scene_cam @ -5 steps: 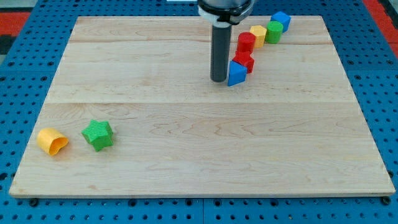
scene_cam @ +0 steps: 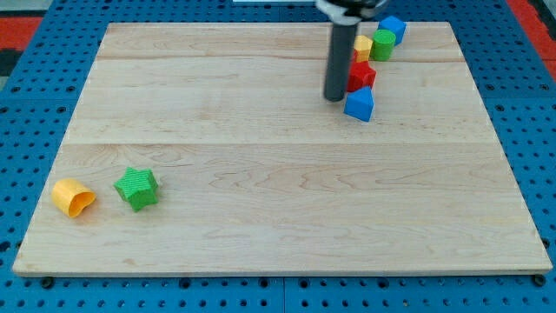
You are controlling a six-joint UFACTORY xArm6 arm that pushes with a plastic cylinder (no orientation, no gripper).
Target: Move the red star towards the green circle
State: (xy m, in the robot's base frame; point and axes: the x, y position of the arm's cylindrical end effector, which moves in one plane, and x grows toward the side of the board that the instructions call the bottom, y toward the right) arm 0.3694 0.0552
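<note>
The red star (scene_cam: 362,76) sits far back on the wooden board (scene_cam: 261,200), right of centre, in a diagonal row of blocks. My tip (scene_cam: 334,98) rests on the board just left of it, close against its left side (whether they actually touch I cannot tell); the rod is a bare end, with nothing to open or close. Just near of the star lies a blue block (scene_cam: 360,104), roughly triangular. Beyond the star, running far and right, come a yellow block (scene_cam: 364,45), the green circle (scene_cam: 383,43) and a blue cube (scene_cam: 393,28). Well apart, at the near left, stand a green star (scene_cam: 137,188) and a yellow block (scene_cam: 73,197).
</note>
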